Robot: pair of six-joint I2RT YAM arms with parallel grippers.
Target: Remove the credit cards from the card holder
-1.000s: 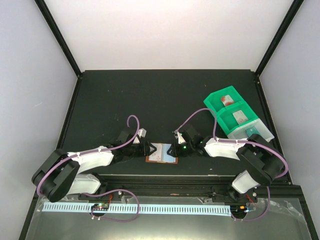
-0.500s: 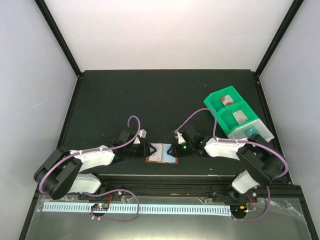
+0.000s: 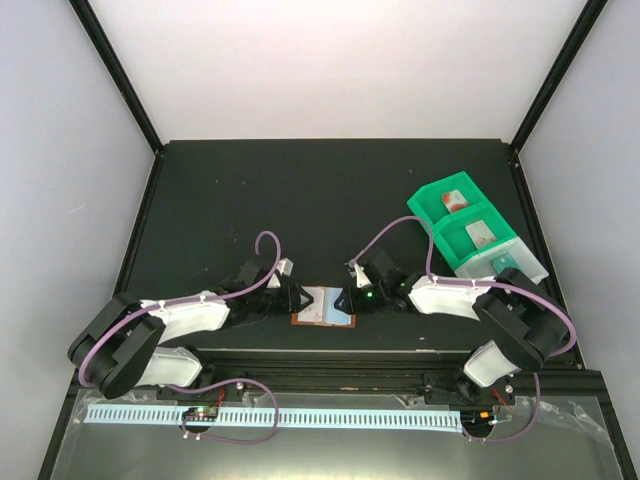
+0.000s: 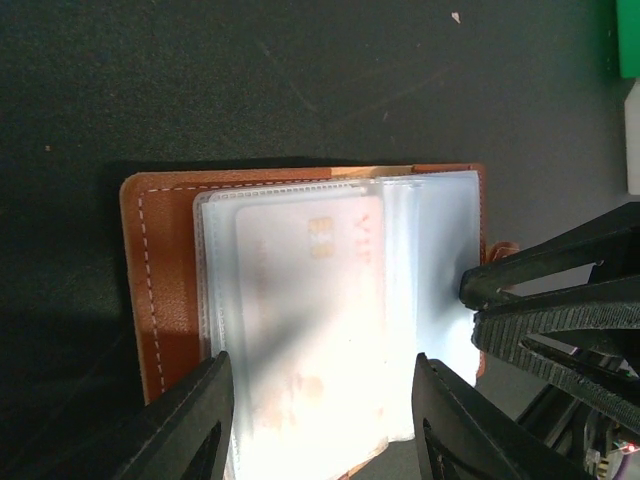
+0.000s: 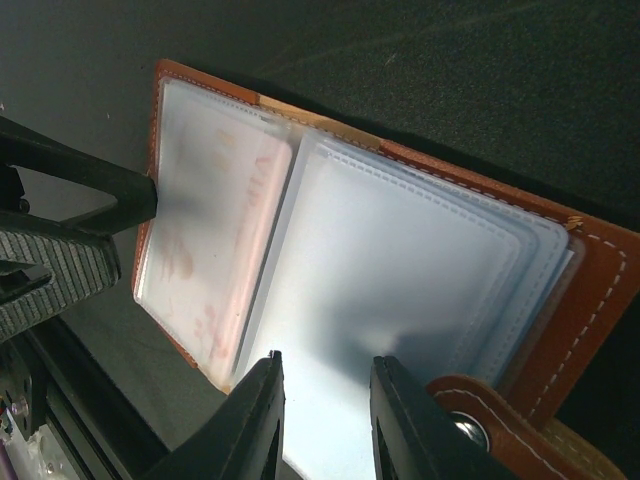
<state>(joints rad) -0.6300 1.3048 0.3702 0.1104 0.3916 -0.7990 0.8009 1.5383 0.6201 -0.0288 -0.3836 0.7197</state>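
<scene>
— On the black table (image 3: 300, 190), inside pale walls (image 3: 330, 60), where does the card holder (image 3: 323, 305) lie?

— Flat and open between the two hands, with the left gripper (image 3: 298, 298) at one end and the right gripper (image 3: 348, 300) at the other, tips facing.

— What do the wrist views add?

— From above it is only a small white and pale-blue patch with a brown rim. The left wrist view shows a credit card (image 4: 310, 300) inside a cloudy sleeve (image 4: 430, 250), straight ahead of that gripper. Its fingers (image 4: 205, 420) are parted wide, one either side of the sleeve. The right wrist view shows the snap tab (image 5: 480, 400) just beside its own fingers (image 5: 395, 430).

— And the right one's grasp?

— Its jaws are parted, though less widely than the left's, with the tips at the sleeve's edge. I cannot tell whether they pinch it.

— Anything around, or in the way?

— A green tray (image 3: 465, 232) sits well off the right gripper's outer side. It holds a red-marked card (image 3: 455, 200) and a greyish card (image 3: 484, 236) in separate compartments. In each wrist view, that gripper's own fingers cover the holder's near end.
</scene>
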